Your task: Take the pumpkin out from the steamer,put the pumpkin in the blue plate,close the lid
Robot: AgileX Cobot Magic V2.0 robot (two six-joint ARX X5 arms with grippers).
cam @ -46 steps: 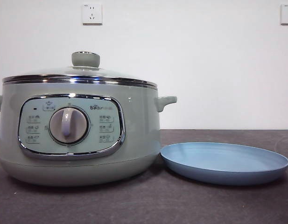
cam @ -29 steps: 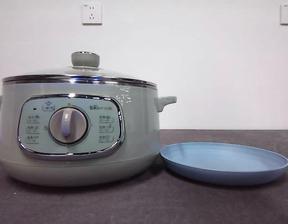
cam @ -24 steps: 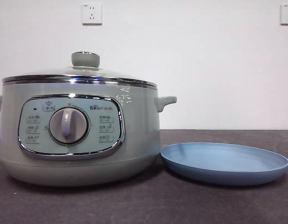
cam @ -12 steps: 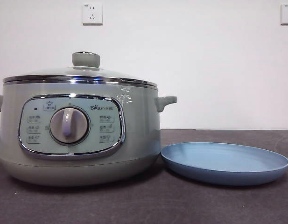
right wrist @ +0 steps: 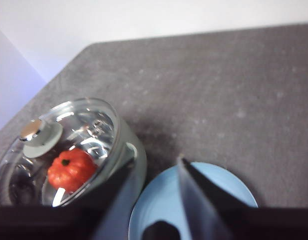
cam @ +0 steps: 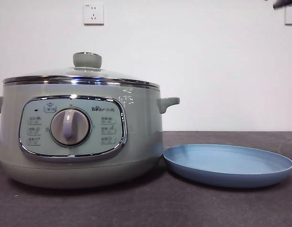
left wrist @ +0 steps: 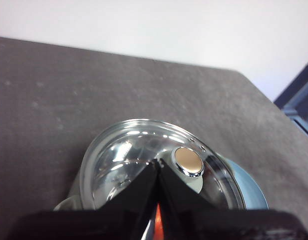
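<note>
You are seeing the pumpkin point(right wrist: 71, 169) sitting inside the steamer point(cam: 79, 137) under the fragile, slippery glass lid point(left wrist: 144, 160), best lifted by its knob point(left wrist: 187, 161); left tool point(left wrist: 157, 200) closed, right tool point(right wrist: 154, 200) parted.

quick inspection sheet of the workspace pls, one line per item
surface: dark grey table, matte, lightly speckled
steamer: upright on the table, dial panel facing the front camera
lid: seated on the steamer, knob on top
pumpkin: inside the steamer, seen through the glass lid
blue plate: beside the steamer, holding nothing
clutter: nothing seen
left claw: jaws shut, above the lid near its knob
right claw: jaws open, above the right side of the blue plate
cables: nothing seen
surroundings: white wall with two sockets
</note>
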